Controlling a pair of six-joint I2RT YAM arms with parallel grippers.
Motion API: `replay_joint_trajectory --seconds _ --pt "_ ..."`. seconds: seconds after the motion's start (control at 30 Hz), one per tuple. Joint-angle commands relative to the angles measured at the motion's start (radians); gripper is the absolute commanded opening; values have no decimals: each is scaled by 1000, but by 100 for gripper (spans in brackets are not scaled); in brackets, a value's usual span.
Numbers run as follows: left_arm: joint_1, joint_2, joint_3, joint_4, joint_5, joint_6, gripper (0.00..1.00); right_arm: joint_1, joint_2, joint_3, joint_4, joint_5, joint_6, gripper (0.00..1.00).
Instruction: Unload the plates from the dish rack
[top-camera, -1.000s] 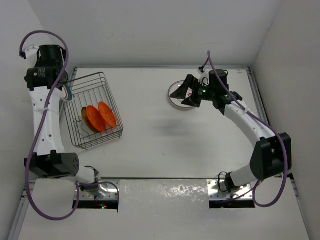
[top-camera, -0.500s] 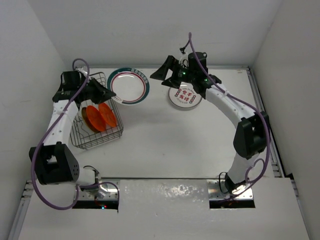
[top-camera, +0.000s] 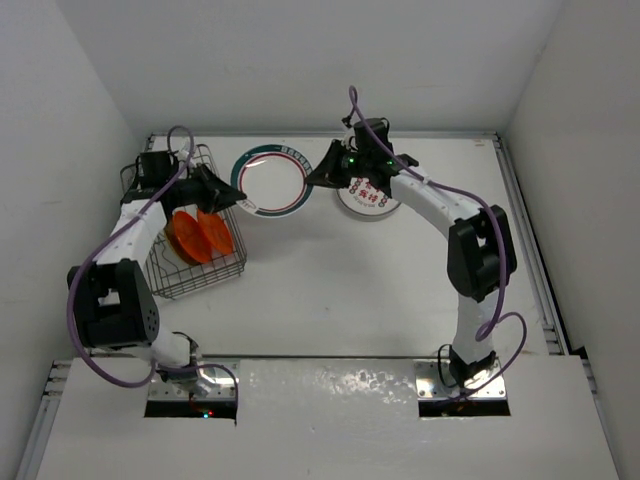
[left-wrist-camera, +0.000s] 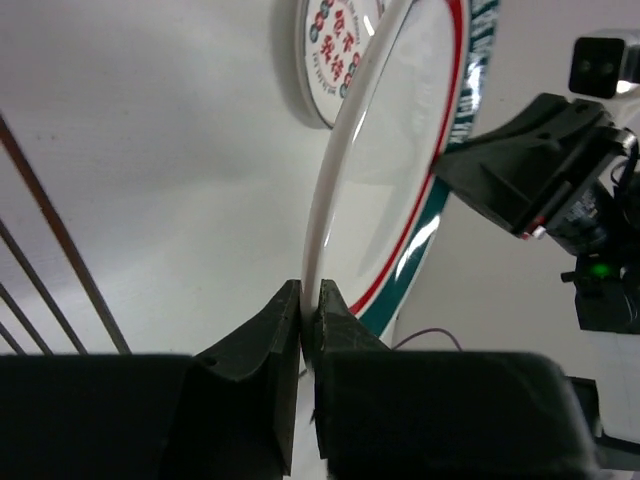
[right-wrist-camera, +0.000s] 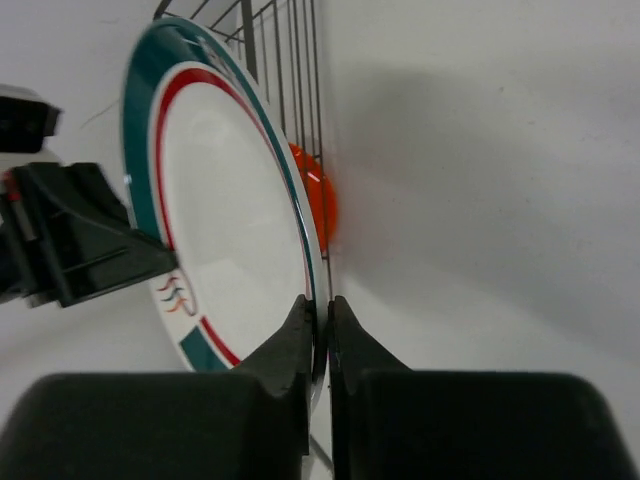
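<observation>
A white plate with a teal and red rim ring (top-camera: 272, 182) hangs in the air between the two arms, right of the dish rack (top-camera: 160, 272). My left gripper (top-camera: 232, 190) is shut on its left edge; in the left wrist view the rim (left-wrist-camera: 400, 170) runs up from between the closed jaws (left-wrist-camera: 310, 300). My right gripper (top-camera: 312, 178) is shut on the opposite edge, the plate (right-wrist-camera: 220, 220) held roughly flat left of that gripper (right-wrist-camera: 322, 310). Orange plates (top-camera: 200, 235) stand upright in the rack.
A white plate with red characters (top-camera: 368, 192) lies flat on the table behind the right gripper, also showing in the left wrist view (left-wrist-camera: 340, 50). The grey wire rack (right-wrist-camera: 290, 40) sits at the table's left, close to the side wall.
The left arm lifted the teal-rimmed plate out of the rack and carried it right. The right arm swung left from the flat plate and shut on the carried plate's other edge.
</observation>
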Motion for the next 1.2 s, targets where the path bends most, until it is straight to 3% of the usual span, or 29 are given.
replay_joint_trajectory --seconds 0.0,0.07,0.1,0.2,0.23,0.33,0.43,0.63,0.97,1.1,1.17 --pt "-13 19 54 14 50 53 6 -5 -29 0 94 -38 40 0" --pt "-22 48 85 -57 6 101 30 -14 -25 5 116 -47 61 0" --pt "-27 62 120 -121 -52 131 51 -29 -30 -6 122 -43 86 0" --pt "-35 71 227 -238 -189 194 91 -74 -74 -85 82 47 147 0" --pt "-38 63 252 -300 -282 223 100 -120 -90 -121 94 58 167 0" --pt "-38 30 344 -414 -487 271 100 -228 -144 -224 119 81 201 0" --pt "-36 -18 399 -486 -660 305 100 -336 -150 -225 32 92 128 0" --pt "-36 -96 395 -522 -781 334 100 -511 -95 -236 -39 46 17 0" --pt "-36 -127 393 -571 -899 331 100 -537 30 -169 -126 14 -104 1" --pt "-33 -161 392 -588 -964 330 100 -534 53 -153 -146 19 -126 8" --pt "-35 -173 381 -594 -975 328 100 -533 77 -123 -163 20 -138 20"
